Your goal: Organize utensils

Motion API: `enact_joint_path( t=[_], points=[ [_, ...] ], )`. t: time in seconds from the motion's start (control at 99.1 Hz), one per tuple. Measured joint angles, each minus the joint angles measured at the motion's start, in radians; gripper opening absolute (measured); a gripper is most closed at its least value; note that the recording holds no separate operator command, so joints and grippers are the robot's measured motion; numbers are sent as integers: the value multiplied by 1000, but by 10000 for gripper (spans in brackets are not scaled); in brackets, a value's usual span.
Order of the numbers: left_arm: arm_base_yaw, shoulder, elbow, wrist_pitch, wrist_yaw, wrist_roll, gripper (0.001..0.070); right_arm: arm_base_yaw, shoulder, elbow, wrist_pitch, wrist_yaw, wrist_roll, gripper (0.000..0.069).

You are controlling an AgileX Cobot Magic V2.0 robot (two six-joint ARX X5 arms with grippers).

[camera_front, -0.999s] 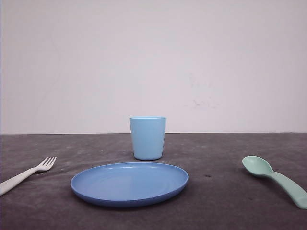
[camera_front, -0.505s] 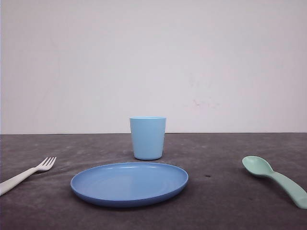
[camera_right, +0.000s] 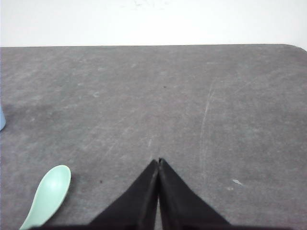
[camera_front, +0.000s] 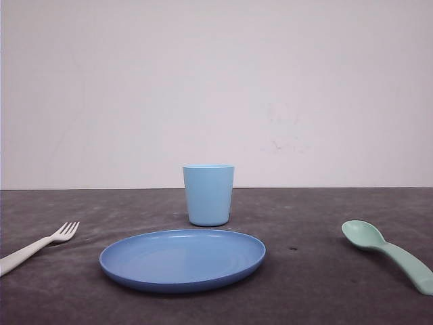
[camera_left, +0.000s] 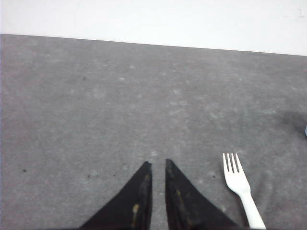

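The white fork point(camera_front: 40, 245) lies on the dark table at the far left, tines pointing toward the back. In the left wrist view the fork point(camera_left: 238, 179) lies just beside my left gripper point(camera_left: 158, 164), whose black fingers stand a narrow gap apart with only bare table between them. The mint-green spoon point(camera_front: 385, 252) lies at the far right, bowl toward the back. Its bowl point(camera_right: 48, 194) shows off to the side of my right gripper point(camera_right: 159, 160), whose fingertips touch each other and hold nothing.
A round blue plate point(camera_front: 183, 261) sits in the middle near the front. A light blue cup point(camera_front: 208, 195) stands upright right behind it. The dark grey table point(camera_front: 304, 223) ends at a white wall behind.
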Motion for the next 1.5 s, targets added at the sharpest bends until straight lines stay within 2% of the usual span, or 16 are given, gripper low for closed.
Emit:
enact_joint_path(
  t=[0.182,0.323,0.444,0.565,0.737,1.019,1.221,1.373,1.504],
  points=[
    [0,0,1,73,9,-99,25,0,0,5,21,-4,79,1],
    [0,2,48,105,64,-172,25,0,2,92,27,-24,148,1],
    [-1,11,157,102,77,-198,25,0,13,217,18,-43,191,1],
    [-1,59,286,45,77,-203,25,0,65,355,-61,-45,208,1],
    [-1,182,489,-153,112,-188,25,0,184,572,-209,-47,206,1],
    [-1,436,764,-422,123,-75,25,0,439,848,-457,-53,111,1],
    [-1,581,797,-494,124,-17,25,5,605,874,-536,-68,53,1],
    [-13,660,797,-520,123,-5,25,5,735,874,-605,-65,21,1],
    [-15,715,797,-524,112,8,25,5,832,874,-646,-23,0,1]
  ],
)
